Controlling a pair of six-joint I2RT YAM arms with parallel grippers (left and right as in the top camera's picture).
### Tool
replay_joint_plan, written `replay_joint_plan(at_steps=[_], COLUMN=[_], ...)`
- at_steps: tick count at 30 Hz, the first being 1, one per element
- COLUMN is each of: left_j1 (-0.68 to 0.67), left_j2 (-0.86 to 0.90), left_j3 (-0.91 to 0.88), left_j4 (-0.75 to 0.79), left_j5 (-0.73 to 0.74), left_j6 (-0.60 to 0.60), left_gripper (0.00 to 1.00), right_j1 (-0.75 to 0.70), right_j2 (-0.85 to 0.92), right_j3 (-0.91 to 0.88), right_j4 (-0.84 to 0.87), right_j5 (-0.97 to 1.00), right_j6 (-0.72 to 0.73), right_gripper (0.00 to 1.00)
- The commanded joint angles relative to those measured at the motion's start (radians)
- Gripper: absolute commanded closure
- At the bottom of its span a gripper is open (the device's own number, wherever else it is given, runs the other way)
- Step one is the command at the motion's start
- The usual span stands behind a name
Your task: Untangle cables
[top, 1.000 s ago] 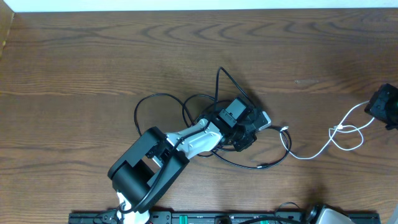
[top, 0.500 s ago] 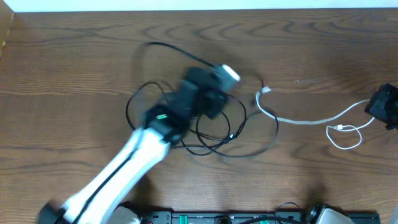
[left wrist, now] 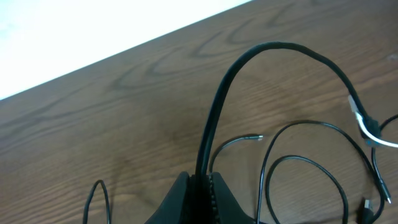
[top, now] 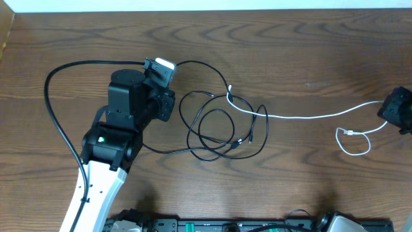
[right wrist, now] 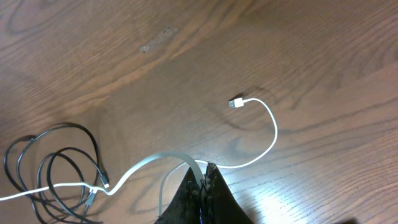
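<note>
A thin black cable (top: pixel 205 63) runs from my left gripper (top: pixel 168 66) to a knot of black loops (top: pixel 219 132) at the table's middle. In the left wrist view the left gripper (left wrist: pixel 200 180) is shut on this black cable (left wrist: pixel 273 46), which arches up and to the right. A white cable (top: pixel 309 116) stretches from the loops to my right gripper (top: pixel 385 111) at the right edge. The right wrist view shows the right gripper (right wrist: pixel 204 169) shut on the white cable (right wrist: pixel 143 165), whose plug end (right wrist: pixel 236 102) lies loose on the wood. White and black cross near a small connector (top: pixel 230 96).
A thicker black wire (top: pixel 51 109) belonging to the left arm bows out to the left of it. The wooden table (top: pixel 322 45) ends at a pale wall strip along the far edge. A black rail (top: pixel 212 225) runs along the near edge.
The left arm has swung left and back, dragging the black cable with it. The loops have drawn closer together, and the white cable is pulled straighter. The right gripper has stayed put.
</note>
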Motion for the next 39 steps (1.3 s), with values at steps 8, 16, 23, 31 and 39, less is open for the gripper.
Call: replay_joint_plan(at_steps=[8, 16, 23, 31, 39], left_j1=[0.208, 0.353, 0.489, 0.602, 0.501], left_j2=[0.022, 0.023, 0.026, 0.026, 0.113], left_j3=[0.002, 0.002, 0.001, 0.002, 0.001], left_j4=[0.005, 0.006, -0.002, -0.018, 0.014], left_j5=[-0.251, -0.104, -0.103, -0.083, 0.344], left_j6=[-0.197, -0.206, -0.330, -0.395, -0.321], left_gripper=[0.93, 0.92, 0.93, 0.93, 0.93], right_j1=[0.015, 0.015, 0.015, 0.015, 0.015], right_j2=[-0.009, -0.009, -0.009, -0.009, -0.009], right_j3=[-0.001, -0.001, -0.001, -0.001, -0.001], right_j4=[0.010, 0.014, 0.014, 0.014, 0.017], right_j5=[0.002, 0.006, 0.018, 0.021, 0.020], right_j6=[-0.011, -0.011, -0.011, -0.010, -0.010], right_gripper=[0.99, 0.99, 0.99, 0.99, 0.99])
